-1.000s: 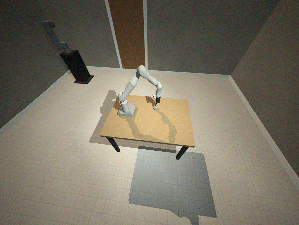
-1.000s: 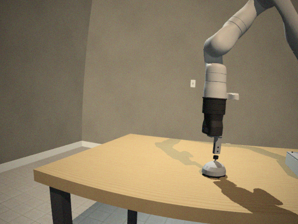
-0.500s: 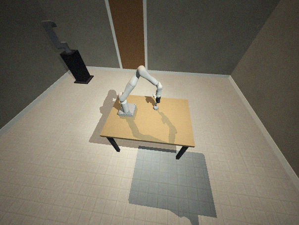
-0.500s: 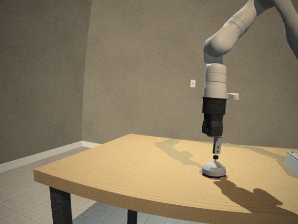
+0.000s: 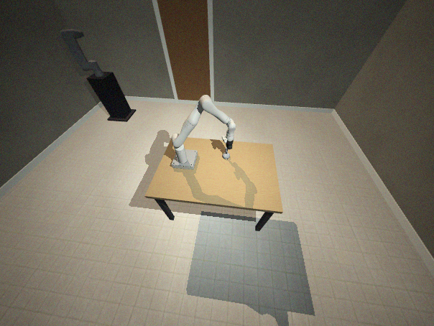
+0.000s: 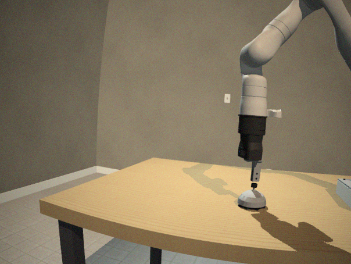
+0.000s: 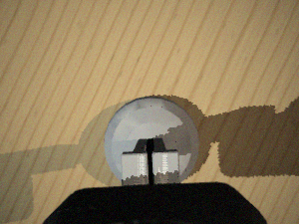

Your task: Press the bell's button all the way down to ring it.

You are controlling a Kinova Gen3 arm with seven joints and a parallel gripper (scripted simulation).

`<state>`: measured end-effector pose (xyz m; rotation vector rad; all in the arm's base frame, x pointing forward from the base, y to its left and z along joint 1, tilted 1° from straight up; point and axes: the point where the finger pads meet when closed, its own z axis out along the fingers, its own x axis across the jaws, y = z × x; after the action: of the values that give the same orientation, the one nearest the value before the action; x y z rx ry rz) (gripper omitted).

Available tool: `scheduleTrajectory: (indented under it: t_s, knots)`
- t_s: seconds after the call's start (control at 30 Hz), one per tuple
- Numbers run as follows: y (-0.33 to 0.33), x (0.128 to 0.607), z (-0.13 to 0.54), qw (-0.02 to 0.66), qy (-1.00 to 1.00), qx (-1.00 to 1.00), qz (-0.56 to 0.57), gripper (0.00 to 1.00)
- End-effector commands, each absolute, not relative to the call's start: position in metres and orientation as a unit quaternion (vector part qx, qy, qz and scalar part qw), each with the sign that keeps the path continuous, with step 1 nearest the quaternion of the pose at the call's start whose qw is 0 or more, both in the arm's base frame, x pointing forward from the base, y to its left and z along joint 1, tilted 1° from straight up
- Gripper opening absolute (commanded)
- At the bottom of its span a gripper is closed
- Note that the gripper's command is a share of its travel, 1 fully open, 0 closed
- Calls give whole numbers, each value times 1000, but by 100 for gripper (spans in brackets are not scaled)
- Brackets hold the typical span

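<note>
A small grey dome bell [image 6: 251,199] sits on the wooden table, with a small black button [image 6: 254,185] standing up on a thin stem at its top. My gripper [image 6: 255,179] is shut and empty, pointing straight down, with its fingertips a small gap above the button. In the wrist view the closed fingers [image 7: 149,168] lie over the round bell [image 7: 150,136] and hide most of the button. In the top view the bell [image 5: 225,156] is a small pale spot under the gripper [image 5: 228,148], at the table's back middle.
The arm's base plate [image 5: 185,159] is bolted at the table's back left; its corner shows in the exterior view [image 6: 344,190]. A dark pedestal [image 5: 111,97] stands by the far wall, off the table.
</note>
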<state>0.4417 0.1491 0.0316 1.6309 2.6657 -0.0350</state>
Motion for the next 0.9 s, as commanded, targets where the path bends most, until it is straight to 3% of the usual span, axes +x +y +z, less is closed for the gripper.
scheduleTrajectory:
  t_s: [0.0, 0.87]
  knots:
    - [153, 443, 30, 8, 851, 525, -8, 17]
    - [152, 441, 21, 7, 851, 525, -9, 17]
